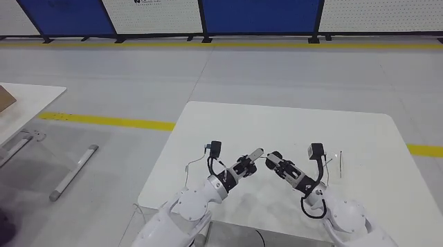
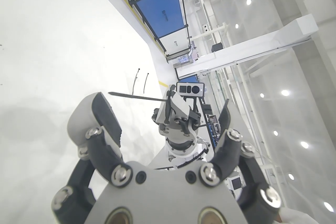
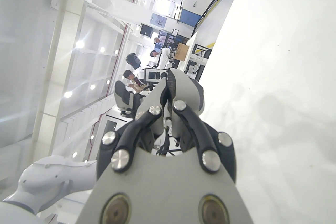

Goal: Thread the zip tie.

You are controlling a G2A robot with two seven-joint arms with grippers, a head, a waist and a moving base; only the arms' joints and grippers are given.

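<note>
Zip tie pinched in right fingers — tip near spread left fingers.

Over the near half of the table, two grippers facing tip to tip: left gripper on the left, right gripper on the right, near but apart. In the right gripper, a zip tie, sticking out toward the left gripper. Farther right on the table, beyond the right arm, two spare ties side by side, well apart from both grippers.
</note>
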